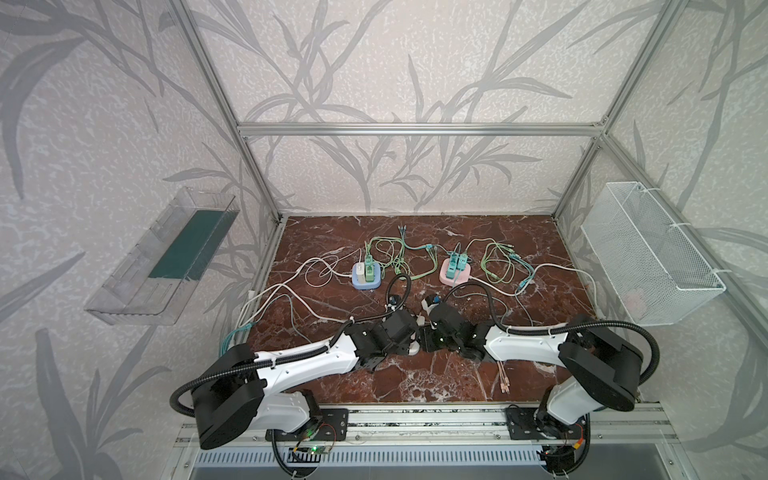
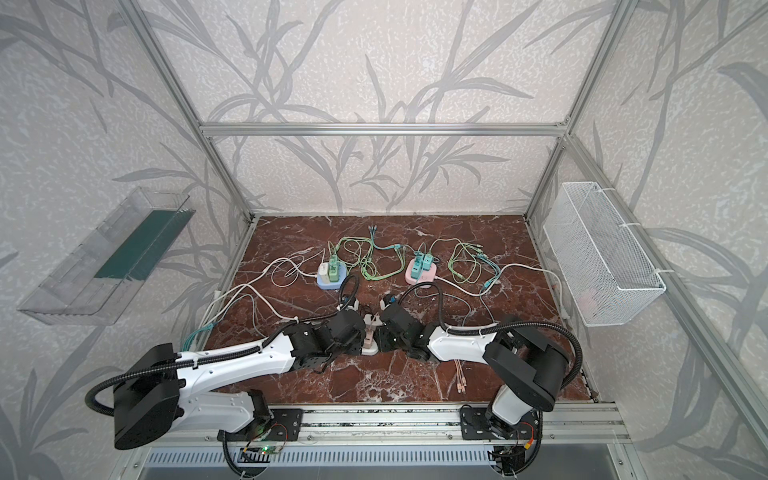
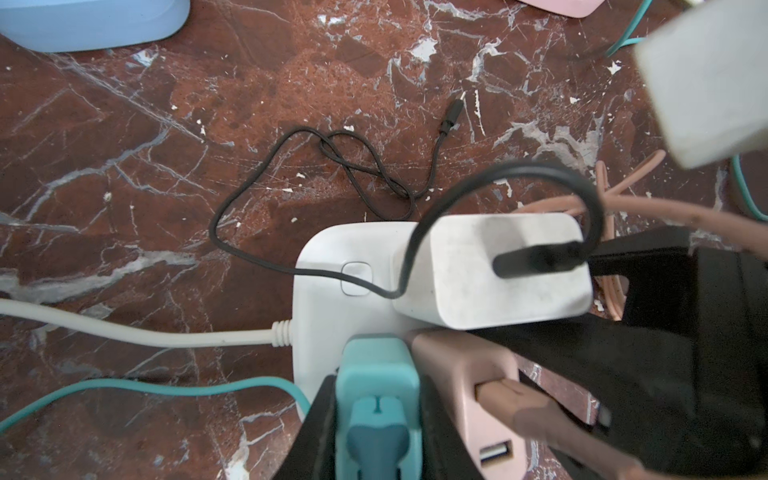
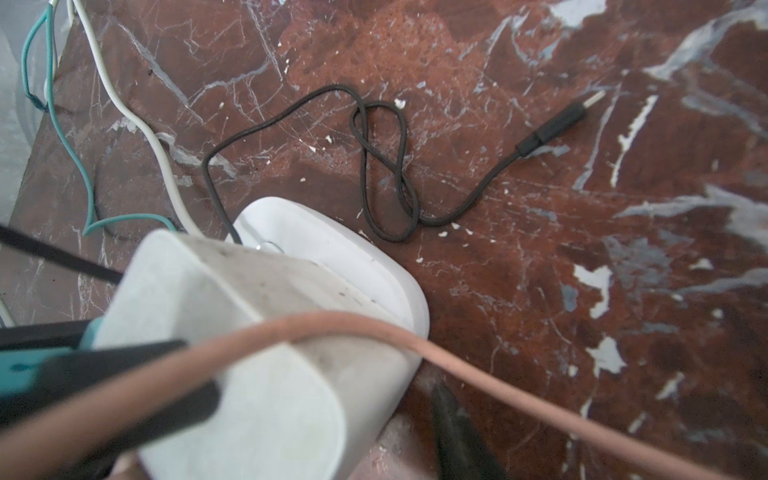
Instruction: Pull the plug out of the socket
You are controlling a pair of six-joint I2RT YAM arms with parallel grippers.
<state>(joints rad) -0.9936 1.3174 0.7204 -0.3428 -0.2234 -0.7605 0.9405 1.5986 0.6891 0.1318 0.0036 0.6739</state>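
A red-brown marble table point(image 1: 415, 382) is seen from above, w/ a small white plastic socket block point(image 2: 371, 348) set at about 6 o'clock from its middle, btwn the two arm tips. Three plugs are stood close together on the block: a teal square plug point(image 3: 376, 365), a pink square plug point(image 3: 457, 365) & a white box-shaped charger plug point(image 3: 465, 257). The teal plug is pinched tight by the L gripper point(image 3: 376, 399), w/ one black finger on each side. The white socket block is held by the R gripper point(image 3: 540, 295), jaws part open, w/ black fingers point(image 3: 644, 253) seen on two sides of it. The charger is tipped a bit & is seen right on top of the block point(image 4: 332, 249); whether its pins are in the holes can't be told. A thin black cable point(image 4: 386, 166) is plugged into the charger's end & is laid in loops on the table. A pink cable point(image 4: 498, 357) is seen crossing in front of the charger. A thick white cord point(image 3: 145, 332) is joined to the block's side, w/ a teal cable point(image 3: 166, 386) laid near it. Farther back, a light blue socket block point(image 1: 365, 277) is placed at approx 11 o'clock & a pink socket block point(image 1: 454, 274) at 1 o'clock, both well apart from the white one, w/ green cables curled near them.
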